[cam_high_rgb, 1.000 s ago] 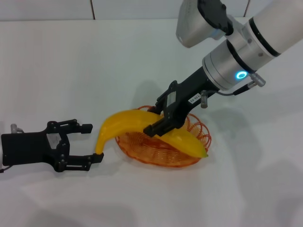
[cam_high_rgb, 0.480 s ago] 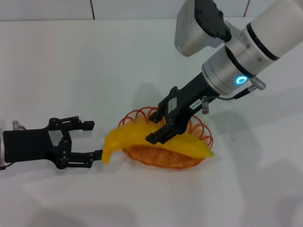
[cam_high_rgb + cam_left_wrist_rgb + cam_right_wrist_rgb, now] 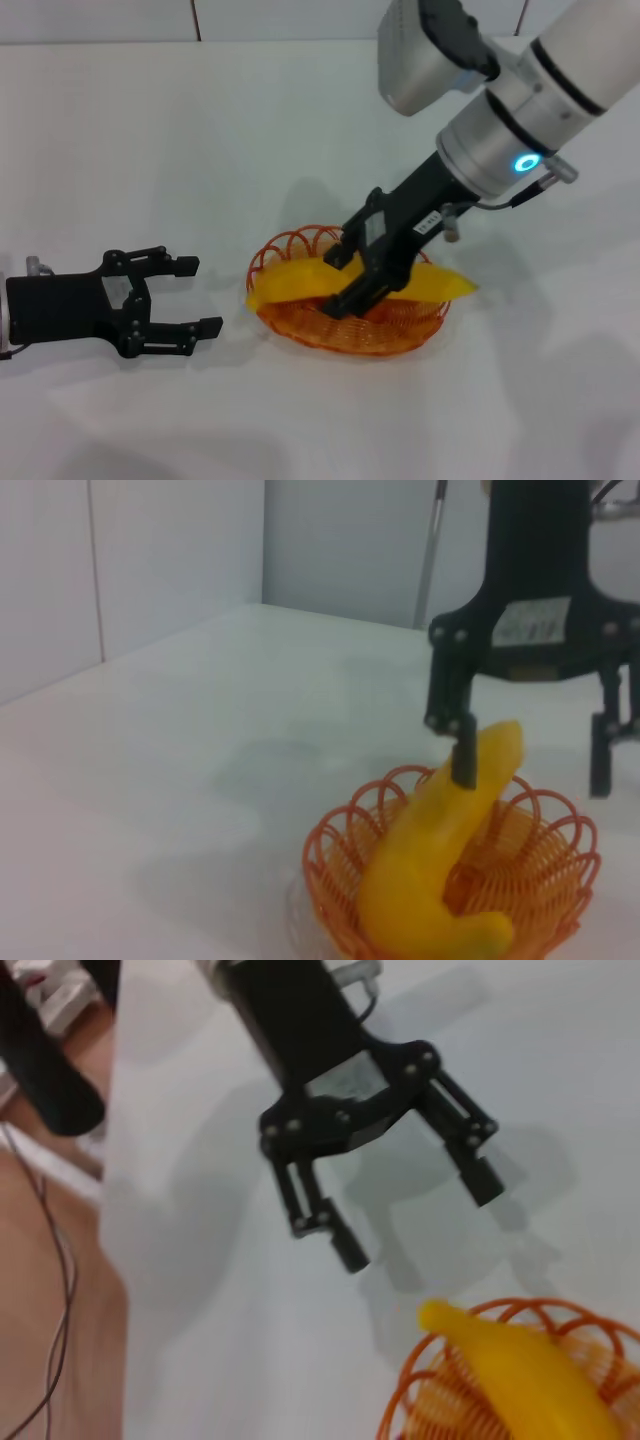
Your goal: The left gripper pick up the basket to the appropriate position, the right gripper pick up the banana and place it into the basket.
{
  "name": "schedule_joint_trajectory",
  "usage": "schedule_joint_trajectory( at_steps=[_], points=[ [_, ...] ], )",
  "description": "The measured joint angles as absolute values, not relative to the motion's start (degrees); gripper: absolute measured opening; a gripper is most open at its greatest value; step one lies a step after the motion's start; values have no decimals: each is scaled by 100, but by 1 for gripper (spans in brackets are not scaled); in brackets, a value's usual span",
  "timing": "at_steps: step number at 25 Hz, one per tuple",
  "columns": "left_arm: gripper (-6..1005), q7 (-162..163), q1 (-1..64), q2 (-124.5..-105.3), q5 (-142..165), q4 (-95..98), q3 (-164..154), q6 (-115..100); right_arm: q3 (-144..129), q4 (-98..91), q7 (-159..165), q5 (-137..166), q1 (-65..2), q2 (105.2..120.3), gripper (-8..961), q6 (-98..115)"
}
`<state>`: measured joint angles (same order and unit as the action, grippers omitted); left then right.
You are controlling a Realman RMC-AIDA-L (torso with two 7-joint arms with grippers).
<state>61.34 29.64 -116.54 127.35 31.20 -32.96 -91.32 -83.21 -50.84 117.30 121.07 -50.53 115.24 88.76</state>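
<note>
Now | banana (image 3: 300, 283) lies sideways across the basket (image 3: 400, 338), mid frame | right gripper (image 3: 352, 278) holding it, fingers closed on it | left gripper (image 3: 190, 296) open, empty, lower left.

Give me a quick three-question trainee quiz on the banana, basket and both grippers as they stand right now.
1. True or false: the banana lies across the basket.
2. Which gripper is at the banana? A) left B) right
3. The left gripper, on the table beside the basket, holds what?

Key:
1. True; both its ends stick out past the rim.
2. B; the right gripper has its fingers closed on the banana.
3. Nothing; it is open, clear of the basket.
</note>
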Motion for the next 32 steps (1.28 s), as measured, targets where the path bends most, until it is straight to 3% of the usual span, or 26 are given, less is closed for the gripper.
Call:
schedule_joint_trajectory(
  at_steps=[6, 15, 19, 26, 32],
  points=[
    [877, 6135, 2938, -11654, 12736, 3120, -3291, -9132, -7706, -5636, 11707, 12347, -4764, 11302, 664, 9505],
    [877, 6131, 2947, -11653, 12734, 3120, -3287, -9132, -5587, -6560, 10942, 12613, -3607, 11241, 662, 10349],
    [876, 6126, 2938, -11648, 12732, 3120, -3287, -9132, -4899, -6516, 9907, 12564, -3105, 11275, 661, 10736],
    [876, 6136, 2875, -11644, 12725, 3120, -3202, -9145, -4094, -6189, 7923, 12549, -2430, 11550, 658, 10855],
    [877, 6091, 2850, -11644, 12677, 3120, -3102, -9156, -3185, -4821, 6192, 12588, -2339, 11489, 670, 10679]
  ],
)
